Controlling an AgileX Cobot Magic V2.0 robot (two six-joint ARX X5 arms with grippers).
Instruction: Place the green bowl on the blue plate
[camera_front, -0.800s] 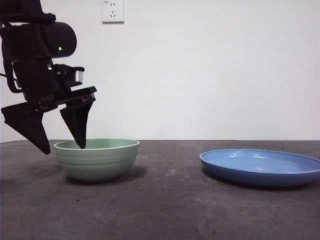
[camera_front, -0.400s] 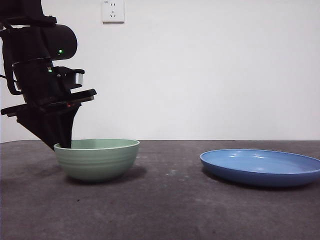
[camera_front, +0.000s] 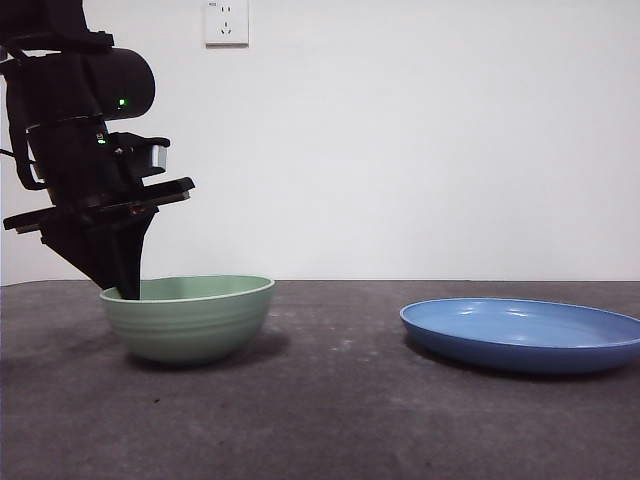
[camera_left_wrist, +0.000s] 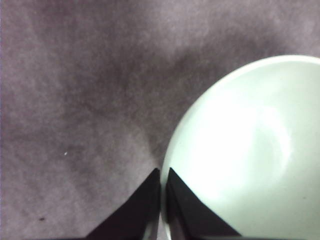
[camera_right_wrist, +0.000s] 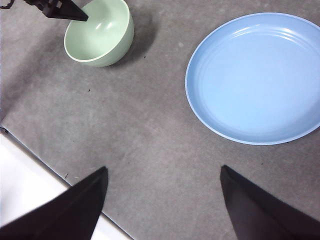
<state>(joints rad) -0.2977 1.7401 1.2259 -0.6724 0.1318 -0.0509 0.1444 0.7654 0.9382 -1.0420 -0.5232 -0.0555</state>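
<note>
- The green bowl (camera_front: 188, 318) sits mouth-up, slightly tilted, on the dark, mottled desk (camera_front: 330, 420), well apart from the blue plate (camera_front: 522, 333); nothing is inside it.
- The left gripper (camera_left_wrist: 163, 176) pinches the bowl's rim on the side away from the plate.
- Ridged mint bowl; the glossy, shallow plate holds nothing.
- The right gripper (camera_right_wrist: 162, 172) hangs spread above the desk.

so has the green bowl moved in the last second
Yes. The green bowl has tipped, gripped edge lower, and shifted slightly away from the blue plate, the left gripper shut on its rim.

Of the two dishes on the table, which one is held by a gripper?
The green bowl: the left gripper pinches its rim. The blue plate lies apart, untouched.
</note>
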